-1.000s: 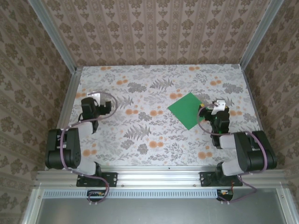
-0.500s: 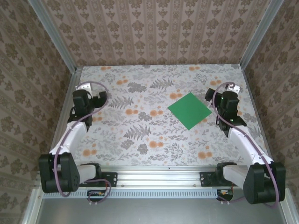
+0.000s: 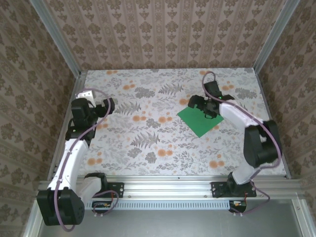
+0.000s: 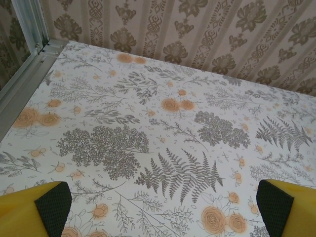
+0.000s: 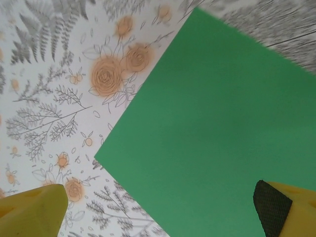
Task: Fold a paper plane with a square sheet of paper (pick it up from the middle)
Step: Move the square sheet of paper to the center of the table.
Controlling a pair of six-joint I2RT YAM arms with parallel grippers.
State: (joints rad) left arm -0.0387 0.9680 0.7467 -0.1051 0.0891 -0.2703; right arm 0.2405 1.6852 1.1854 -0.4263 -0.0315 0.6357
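Note:
The square sheet of paper [image 3: 200, 117] is bright green and lies flat and uncreased on the flowered table, right of centre, turned like a diamond. My right gripper [image 3: 201, 106] hovers open over the sheet's far corner. In the right wrist view the sheet [image 5: 217, 133] spreads under and between the yellow fingertips [image 5: 34, 212], and the right gripper [image 5: 158, 215] holds nothing. My left gripper [image 3: 107, 105] stands open at the table's left side, far from the sheet. In its wrist view the left gripper [image 4: 163, 207] has only tablecloth between its fingers. There is no paper plane in view.
Patterned walls and aluminium posts [image 3: 66, 54] close in the table [image 3: 148, 143] on three sides. A metal rail [image 4: 19, 84] runs along the table's left edge, close to the left arm. The right arm's elbow [image 3: 261, 140] sits near the right edge.
The right arm has swung left from the table's right edge until its gripper is over the green sheet. The left arm has stretched slightly further back along the left edge. Both grippers stayed open.

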